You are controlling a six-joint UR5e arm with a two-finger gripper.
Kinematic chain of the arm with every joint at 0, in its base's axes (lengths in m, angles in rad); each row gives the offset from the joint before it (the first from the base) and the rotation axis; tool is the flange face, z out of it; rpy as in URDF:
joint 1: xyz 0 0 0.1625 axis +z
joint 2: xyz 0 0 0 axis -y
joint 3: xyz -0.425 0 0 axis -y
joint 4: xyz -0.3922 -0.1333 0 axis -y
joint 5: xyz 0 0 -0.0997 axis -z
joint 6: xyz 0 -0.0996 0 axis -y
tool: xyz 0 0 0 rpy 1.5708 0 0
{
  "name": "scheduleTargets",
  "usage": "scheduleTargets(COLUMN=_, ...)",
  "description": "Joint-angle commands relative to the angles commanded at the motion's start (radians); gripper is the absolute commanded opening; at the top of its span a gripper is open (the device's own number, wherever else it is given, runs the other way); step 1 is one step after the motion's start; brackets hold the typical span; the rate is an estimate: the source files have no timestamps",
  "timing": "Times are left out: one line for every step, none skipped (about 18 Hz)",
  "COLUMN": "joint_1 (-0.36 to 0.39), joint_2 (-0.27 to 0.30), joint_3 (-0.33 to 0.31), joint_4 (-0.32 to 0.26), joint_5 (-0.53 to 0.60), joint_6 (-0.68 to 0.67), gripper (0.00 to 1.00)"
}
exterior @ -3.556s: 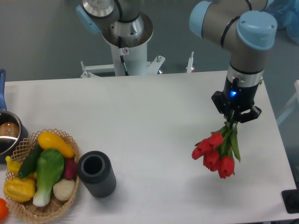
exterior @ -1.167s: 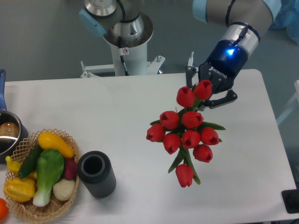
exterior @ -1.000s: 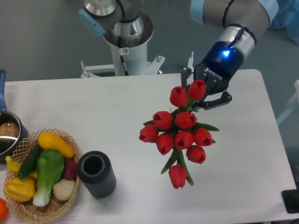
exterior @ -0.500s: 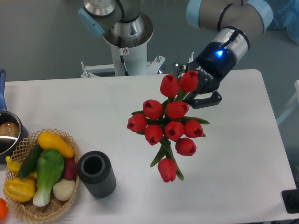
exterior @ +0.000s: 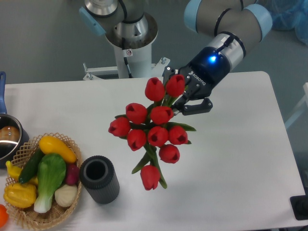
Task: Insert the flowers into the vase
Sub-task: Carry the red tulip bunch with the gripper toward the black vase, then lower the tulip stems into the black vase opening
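The flowers point(exterior: 153, 131), a bunch of red tulip heads on green stems and leaves, hang in the air above the middle of the white table point(exterior: 231, 168). My gripper point(exterior: 185, 100) is shut on their stems at the upper right of the bunch, with the heads fanned toward the camera. The vase point(exterior: 99, 179), a short dark grey ribbed cylinder with an open round mouth, stands upright on the table to the lower left of the bunch, well apart from it.
A wicker basket point(exterior: 65, 211) with yellow, green and red vegetables sits right beside the vase on its left. A shiny metal pot point(exterior: 8, 137) with a blue handle is at the left edge. The arm's base point(exterior: 130, 43) stands behind the table.
The arm has tilted the bunch so the heads face the camera, then carried it steadily left across the table toward the vase. The vase and basket have not moved.
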Motion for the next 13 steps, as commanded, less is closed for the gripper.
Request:
scheduleTargets(joint_1=-0.002, joint_2=0.0, joint_3=0.0, joint_4=0.0, joint_5=-0.018, joint_6=0.0, gripper=0.0)
scheduleTargets(joint_1=-0.002, joint_2=0.0, joint_3=-0.002, joint_4=0.0, joint_5=-0.022, joint_6=0.0, gripper=0.0)
scheduleTargets(joint_1=-0.008, joint_2=-0.002, joint_3=-0.002, joint_4=0.0, joint_5=-0.022, joint_6=0.0, gripper=0.0)
scheduleTargets(joint_1=-0.017, joint_2=-0.003, joint_3=-0.002, joint_4=0.0, joint_5=-0.022, joint_6=0.0, gripper=0.0)
scheduleTargets(joint_1=-0.024, joint_2=-0.008, joint_3=-0.003, joint_4=0.0, joint_5=-0.022, joint_6=0.0, gripper=0.0)
scheduleTargets(joint_1=-0.028, joint_2=-0.008, joint_3=-0.006, joint_4=0.0, joint_5=-0.022, joint_6=0.0, gripper=0.0)
scheduleTargets(joint_1=-0.032, joint_2=-0.008, joint_3=-0.008, joint_4=0.0, joint_5=-0.023, joint_6=0.0, gripper=0.0)
scheduleTargets(joint_1=-0.04, joint_2=-0.009, joint_3=-0.008, joint_4=0.0, joint_5=-0.023, joint_6=0.0, gripper=0.0)
scheduleTargets(joint_1=-0.044, joint_2=-0.009, joint_3=-0.008, joint_4=0.0, joint_5=-0.023, joint_6=0.0, gripper=0.0)
scheduleTargets(joint_1=-0.049, joint_2=-0.011, joint_3=-0.008, joint_4=0.0, joint_5=-0.023, joint_6=0.0, gripper=0.0)
scheduleTargets(joint_1=-0.054, joint_2=-0.018, joint_3=-0.008, joint_4=0.0, joint_5=-0.028, joint_6=0.0, gripper=0.0)
scheduleTargets(joint_1=-0.055, joint_2=-0.021, joint_3=-0.008, joint_4=0.0, joint_5=-0.035, joint_6=0.0, gripper=0.0)
scheduleTargets(joint_1=-0.057, joint_2=-0.023, joint_3=-0.008, joint_4=0.0, joint_5=-0.037, joint_6=0.0, gripper=0.0)
